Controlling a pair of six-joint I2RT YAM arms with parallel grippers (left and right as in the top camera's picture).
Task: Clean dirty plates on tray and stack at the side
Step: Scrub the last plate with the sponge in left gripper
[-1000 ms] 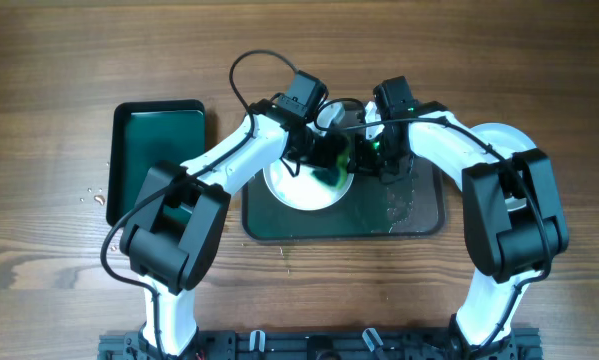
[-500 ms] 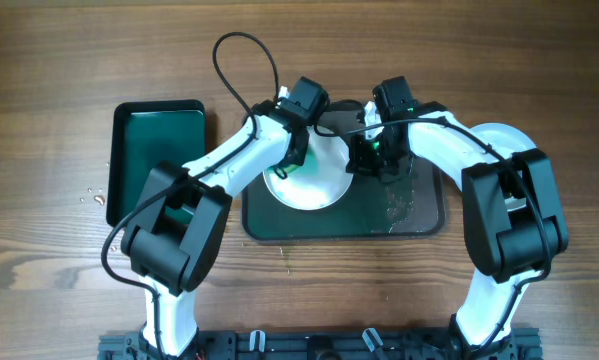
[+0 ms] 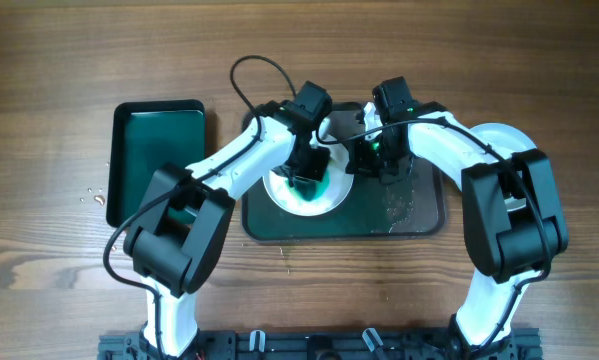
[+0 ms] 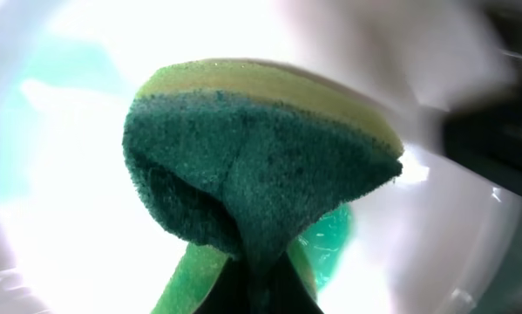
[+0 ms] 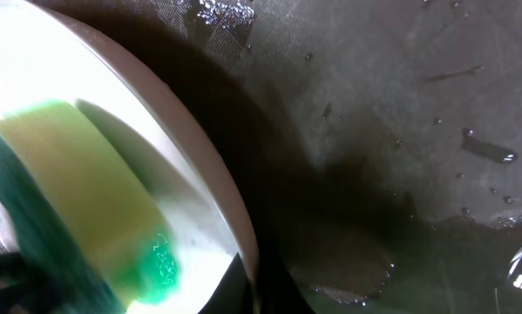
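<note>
While the right claw (image 3: pixel 371 158) is clamped shut on the far-right rim of the round white plate (image 3: pixel 282 188), the left claw (image 4: pixel 256 295) is closed hard on a folded green-and-yellow scouring sponge (image 4: pixel 252 166). That sponge has just swung: a second ago it pressed on the plate's right side, then drew off toward the far-left rim, and now it sits on the centre, where a teal-green smear (image 3: pixel 311 192) shows around it. I judge this to be mid-scrub, so the plate is not yet clean and not ready to stack.

The plate lies in the left half of the large dark grey tray with a raised rim (image 3: pixel 424 222), its left edge near the tray's left rim. The tray's right half is bare but wet. The right claw crowds the right rim of the plate, so strokes toward the right have little room – strokes to the near and left are freer. Another white plate (image 3: pixel 499 135) rests on the wooden tabletop (image 3: pixel 79 80) just right of the tray, partly under the right arm. A smaller dark green tray (image 3: pixel 159 160) stands apart on the left
</note>
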